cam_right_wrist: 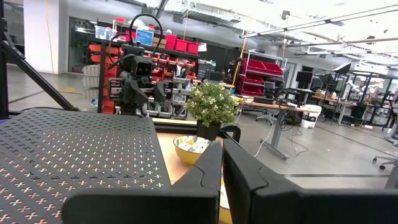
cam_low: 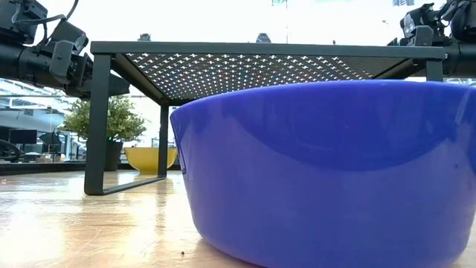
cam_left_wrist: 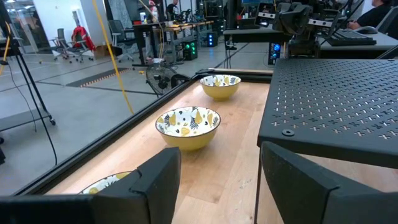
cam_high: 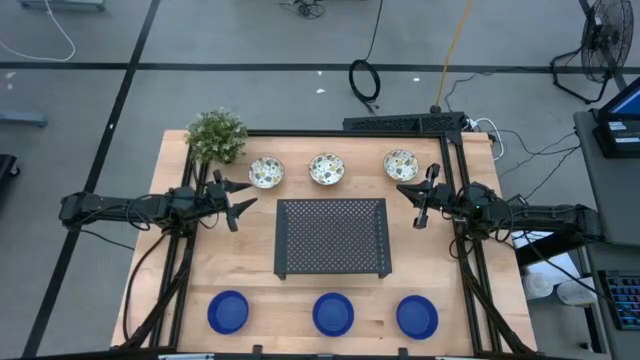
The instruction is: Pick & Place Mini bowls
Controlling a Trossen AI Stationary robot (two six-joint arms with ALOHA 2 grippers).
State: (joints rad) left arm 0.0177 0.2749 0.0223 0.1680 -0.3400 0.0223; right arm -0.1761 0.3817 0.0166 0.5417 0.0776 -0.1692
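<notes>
Three white bowls with floral insides stand in a row along the table's far side (cam_high: 266,172) (cam_high: 327,168) (cam_high: 401,164). Three blue bowls stand along the near edge (cam_high: 228,312) (cam_high: 333,313) (cam_high: 417,316). My left gripper (cam_high: 245,197) (cam_left_wrist: 221,180) hovers open at the black tray's left, near the leftmost white bowl (cam_left_wrist: 106,183). My right gripper (cam_high: 408,203) (cam_right_wrist: 222,171) hovers at the tray's right with its fingers together, near the rightmost white bowl. Each bowl rests on its base on the wood. One blue bowl (cam_low: 320,171) fills the low view.
A black perforated tray (cam_high: 332,237) stands on legs in the table's middle, between both grippers. A small green plant (cam_high: 216,135) sits at the far left corner. A black frame rail (cam_high: 400,124) runs along the far edge. Bare wood lies between tray and blue bowls.
</notes>
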